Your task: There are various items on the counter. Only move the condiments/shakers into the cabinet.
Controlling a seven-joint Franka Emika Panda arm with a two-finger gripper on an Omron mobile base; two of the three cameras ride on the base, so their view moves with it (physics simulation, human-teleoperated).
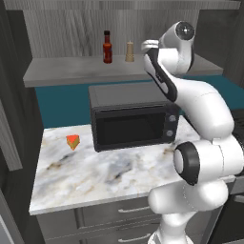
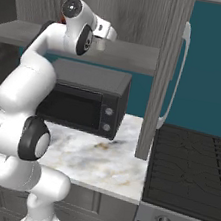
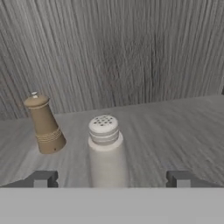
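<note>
Fingers (image 3: 43, 178) stand wide apart at the bottom of the hand view, either side of the pale shaker (image 3: 106, 151), which stands upright on the cabinet shelf (image 3: 175, 127), apparently set down and let go. Left of it stands the tan shaker (image 3: 44, 124); upper centre of the left base view shows the red sauce bottle (image 1: 107, 47) on that shelf, so judging by this all three are stowed, with only the orange wedge (image 1: 72, 141) on the table (image 1: 114, 176).

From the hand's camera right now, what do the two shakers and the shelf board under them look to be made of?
The tan shaker looks like turned wood, matte, with fine ringed grooves near its base. The pale shaker has a smooth off-white body, possibly ceramic or plastic, and a ridged cap with holes; which one can't be told. The shelf board looks like grey wood with streaky grain, unglossed.
</note>
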